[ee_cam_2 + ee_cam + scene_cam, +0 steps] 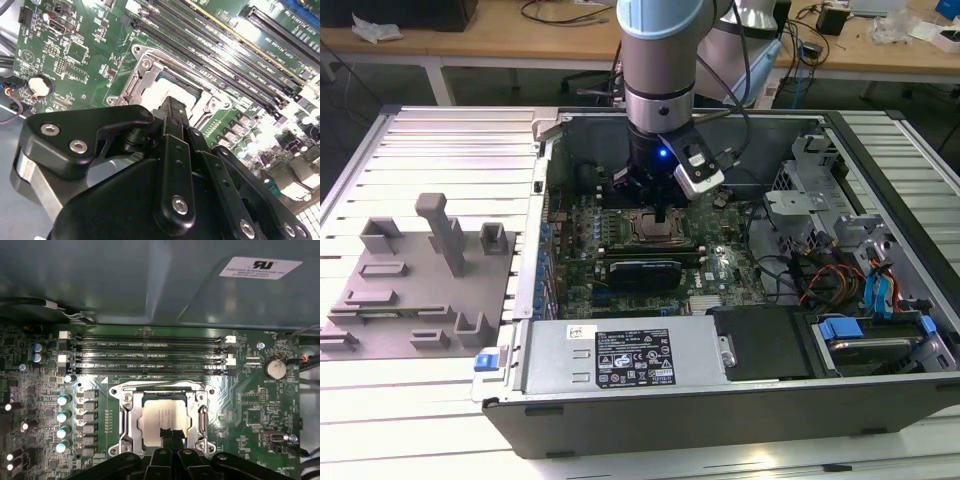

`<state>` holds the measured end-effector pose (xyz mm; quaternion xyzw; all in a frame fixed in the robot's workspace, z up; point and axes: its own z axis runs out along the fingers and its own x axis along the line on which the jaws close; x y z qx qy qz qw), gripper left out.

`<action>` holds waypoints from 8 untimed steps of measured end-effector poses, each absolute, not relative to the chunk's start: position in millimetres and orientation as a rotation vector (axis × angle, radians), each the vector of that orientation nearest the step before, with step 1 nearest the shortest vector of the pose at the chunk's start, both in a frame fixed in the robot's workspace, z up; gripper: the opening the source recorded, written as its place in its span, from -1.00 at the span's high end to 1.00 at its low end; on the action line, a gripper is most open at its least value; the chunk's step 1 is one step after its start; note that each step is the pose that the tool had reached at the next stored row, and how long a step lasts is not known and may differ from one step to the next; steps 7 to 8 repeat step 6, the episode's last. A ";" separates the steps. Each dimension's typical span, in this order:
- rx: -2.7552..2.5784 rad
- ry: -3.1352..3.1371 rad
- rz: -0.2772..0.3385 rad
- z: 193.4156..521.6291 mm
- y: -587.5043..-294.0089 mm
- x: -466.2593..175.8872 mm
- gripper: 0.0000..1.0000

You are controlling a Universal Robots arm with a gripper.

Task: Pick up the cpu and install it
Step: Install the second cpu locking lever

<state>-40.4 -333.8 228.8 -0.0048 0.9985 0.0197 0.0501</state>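
Observation:
The cpu is a silvery square chip lying flat inside the open metal socket frame on the green motherboard; it also shows in the exterior view as the cpu and in the second wrist view as the cpu. My gripper hangs straight over it, its black fingers pressed together into one narrow tip at the chip's near edge. I cannot tell whether the tip touches the chip. In the exterior view my gripper reaches down into the open computer case, and the second wrist view looks along my gripper with its tip over the socket.
Memory slots run beside the socket, with a coin battery and capacitors close by. The case holds a power supply, a drive cage and loose cables. Grey plastic blocks stand on the slatted table at the exterior view's left.

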 end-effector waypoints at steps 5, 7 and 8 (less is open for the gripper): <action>-0.015 3.041 0.059 228.8 -333.8 -40.4 0.79; -0.015 3.041 0.059 228.8 -333.8 -40.4 0.79; -0.015 3.041 0.059 228.8 -333.8 -40.4 0.79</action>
